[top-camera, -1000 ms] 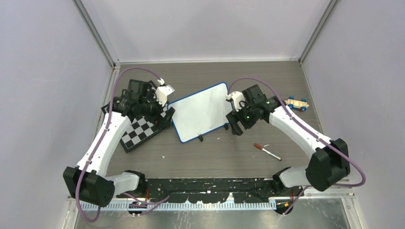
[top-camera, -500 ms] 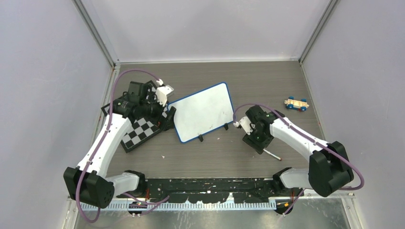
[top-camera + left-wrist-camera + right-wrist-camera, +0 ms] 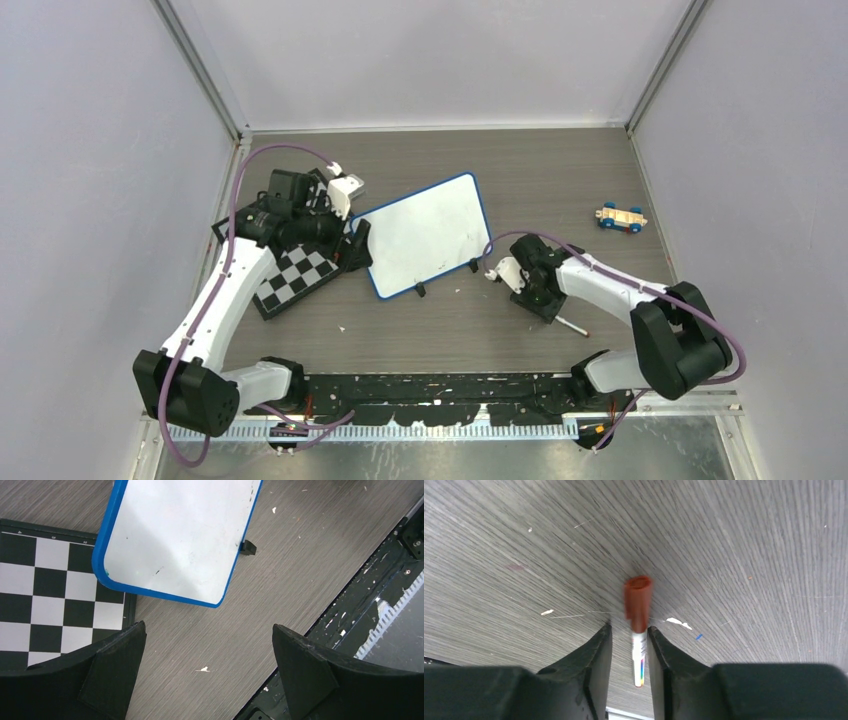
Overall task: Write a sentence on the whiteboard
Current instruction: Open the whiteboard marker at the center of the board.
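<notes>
Grey woodgrain table (image 3: 560, 180), lilac walls: blue-framed whiteboard (image 3: 425, 233), chessboard (image 3: 295, 275), toy car (image 3: 621, 217). Left gripper (image 3: 207, 665) spread wide; right gripper (image 3: 629, 629) slightly apart, straddling red-capped marker (image 3: 638, 605).

You see the whiteboard (image 3: 180, 535) across the upper middle of the frame, its white face showing only faint specks. One black clip foot (image 3: 247, 547) sits on its right edge. Its lower-left corner overlaps the chessboard (image 3: 50, 605) at left. The left jaws stand wide apart at the bottom corners, over bare grey counter (image 3: 300, 555).

Blue-framed whiteboard (image 3: 425, 235) (seemingly propped), askew
</notes>
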`<state>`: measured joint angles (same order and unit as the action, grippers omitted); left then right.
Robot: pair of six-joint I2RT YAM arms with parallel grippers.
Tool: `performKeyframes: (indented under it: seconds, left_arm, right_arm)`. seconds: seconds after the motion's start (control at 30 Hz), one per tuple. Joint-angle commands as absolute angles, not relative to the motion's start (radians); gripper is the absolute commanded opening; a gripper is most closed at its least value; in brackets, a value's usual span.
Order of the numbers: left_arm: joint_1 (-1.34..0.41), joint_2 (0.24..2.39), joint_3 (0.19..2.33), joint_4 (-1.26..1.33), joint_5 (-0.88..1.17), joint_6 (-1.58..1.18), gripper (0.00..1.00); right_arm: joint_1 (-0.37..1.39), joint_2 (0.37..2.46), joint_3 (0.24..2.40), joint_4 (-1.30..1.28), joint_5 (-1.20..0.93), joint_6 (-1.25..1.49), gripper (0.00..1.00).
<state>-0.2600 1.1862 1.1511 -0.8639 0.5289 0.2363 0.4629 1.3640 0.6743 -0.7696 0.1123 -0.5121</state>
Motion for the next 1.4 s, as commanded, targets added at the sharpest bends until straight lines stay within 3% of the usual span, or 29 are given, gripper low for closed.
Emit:
performKeyframes:
  seconds: [0.0, 0.13, 0.2, 0.53, 0.73, 1.03, 1.37]
  left_arm:
    - [-0.262, 1.165, 1.188, -0.824, 0.597, 0.207, 1.00]
    - [-0.262, 1.179, 1.219, -0.827, 0.648, 0.183, 1.00]
    - [-0.261, 1.185, 1.243, -0.832, 0.674, 0.165, 1.00]
    - [-0.270, 1.238, 1.354, -0.825, 0.950, 0.008, 0.98]
    - [-0.367, 1.298, 1.400, -0.825, 0.964, -0.052, 0.90]
    - [-0.524, 1.414, 1.440, -0.830, 0.982, -0.096, 0.67]
    - [-0.552, 1.427, 1.371, -0.676, 1.081, -0.246, 0.57]
  right_arm:
    - [0.453, 1.421, 0.651, -0.641, 0.094, -0.555, 0.28]
    - [0.440, 1.421, 0.689, -0.660, 0.073, -0.564, 0.05]
    - [0.439, 1.387, 0.727, -0.700, 0.048, -0.556, 0.00]
    - [0.443, 1.273, 1.161, -0.916, -0.463, -0.293, 0.00]
    - [0.517, 1.306, 1.305, -0.904, -0.682, -0.146, 0.00]
    - [0.659, 1.359, 1.413, -0.926, -0.702, -0.115, 0.00]
    - [0.703, 1.375, 1.439, -0.916, -0.676, -0.098, 0.00]
